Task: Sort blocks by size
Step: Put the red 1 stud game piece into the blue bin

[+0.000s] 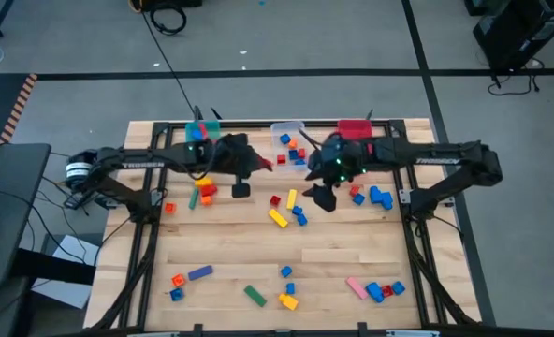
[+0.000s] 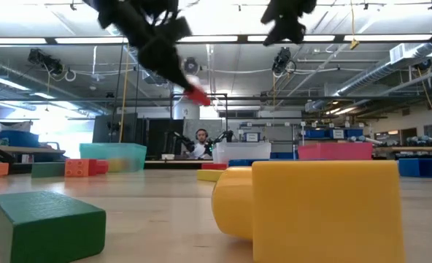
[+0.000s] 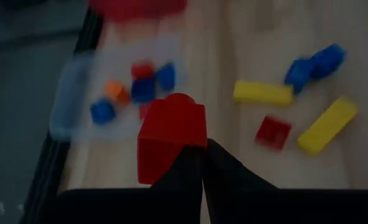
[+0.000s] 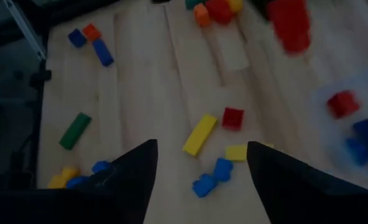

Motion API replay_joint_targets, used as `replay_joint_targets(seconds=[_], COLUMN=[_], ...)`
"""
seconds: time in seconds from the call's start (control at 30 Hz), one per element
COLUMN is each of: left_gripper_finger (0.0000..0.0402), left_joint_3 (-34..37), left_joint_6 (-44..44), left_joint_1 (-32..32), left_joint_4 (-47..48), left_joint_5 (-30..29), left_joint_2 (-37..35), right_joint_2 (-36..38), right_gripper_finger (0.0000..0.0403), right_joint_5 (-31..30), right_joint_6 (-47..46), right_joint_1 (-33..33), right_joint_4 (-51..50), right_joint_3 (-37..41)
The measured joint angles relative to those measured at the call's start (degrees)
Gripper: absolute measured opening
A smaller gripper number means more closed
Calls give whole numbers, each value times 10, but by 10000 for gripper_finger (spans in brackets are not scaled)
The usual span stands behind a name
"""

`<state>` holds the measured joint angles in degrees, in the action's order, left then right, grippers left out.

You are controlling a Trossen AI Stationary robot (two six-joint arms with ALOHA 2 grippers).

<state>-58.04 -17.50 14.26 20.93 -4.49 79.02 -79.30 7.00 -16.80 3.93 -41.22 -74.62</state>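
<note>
A: Blocks (image 1: 279, 218) in many colours lie scattered over a wooden counter (image 1: 230, 253), seen from above. Where are most of them?

B: A yellow bar (image 1: 292, 198), a red cube (image 1: 275, 200) and some blue pieces sit near the middle. A green bar (image 1: 255, 296), a purple bar (image 1: 200, 272) and a pink bar (image 1: 356, 287) lie toward the near edge. Three bins stand side by side at the far edge: a teal bin (image 1: 205, 128), a clear bin (image 1: 287, 140) and a red bin (image 1: 355, 128). The clear bin holds a few small blue, red and orange blocks.

A: What is the left arm doing?

B: The left gripper (image 3: 202, 163) hangs above the counter, just beside the clear bin. Its fingers are pressed together, pinching a red block (image 3: 170, 135) by one edge. In the level view that block (image 2: 197, 96) shows high in the air, well clear of the counter.

A: And the right arm?

B: The right gripper (image 4: 199, 171) hovers over the middle of the counter, near the clear bin. Its fingers (image 4: 134, 174) are spread wide with nothing between them. Below it lie a yellow bar, a red cube and a cluster of blue blocks.

A: Anything else in view?

B: In the level view a large yellow block (image 2: 311, 208) and a green block (image 2: 44, 223) fill the foreground. A person (image 2: 201, 141) sits far back in the room beyond the counter.
</note>
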Motion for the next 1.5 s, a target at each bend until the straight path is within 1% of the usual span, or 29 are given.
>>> replay_joint_targets(seconds=[0.13, 0.2, 0.3, 0.4, 0.5, 0.57, 0.67, 0.77, 0.87, 1.2, 1.5], left_gripper_finger=[1, 1, 1, 0, 0, 0, 0, 1, 9, 51, 90], left_joint_3=[65, 98, 141, 176, 193, 198, 198, 197, 197, 197, 197], left_joint_6=[33, 49, 94, 162, 240, 290, 338, 395, 428, 433, 432], left_joint_1=[35, 55, 93, 135, 176, 200, 229, 257, 276, 285, 285], left_joint_4=[-42, -80, -110, -96, -84, -68, -30, -8, 11, 12, 12], left_joint_5=[-5, -10, -26, -57, -81, -90, -105, -118, -121, -118, -118], left_joint_2=[-32, -51, -94, -138, -175, -189, -188, -173, -156, -139, -139], right_joint_2=[48, 69, 99, 125, 146, 155, 161, 161, 160, 160, 160], right_gripper_finger=[254, 251, 249, 250, 251, 249, 247, 247, 247, 246, 243], right_joint_5=[-7, -23, -46, -62, -77, -90, -108, -120, -124, -127, -158], right_joint_6=[-78, -117, -178, -225, -256, -266, -268, -267, -267, -268, -267], right_joint_1=[-14, -21, -31, -42, -51, -55, -55, -52, -43, -15, -14], right_joint_4=[76, 97, 126, 155, 180, 193, 202, 207, 215, 237, 265], right_joint_3=[112, 158, 215, 258, 287, 297, 303, 303, 303, 303, 303])
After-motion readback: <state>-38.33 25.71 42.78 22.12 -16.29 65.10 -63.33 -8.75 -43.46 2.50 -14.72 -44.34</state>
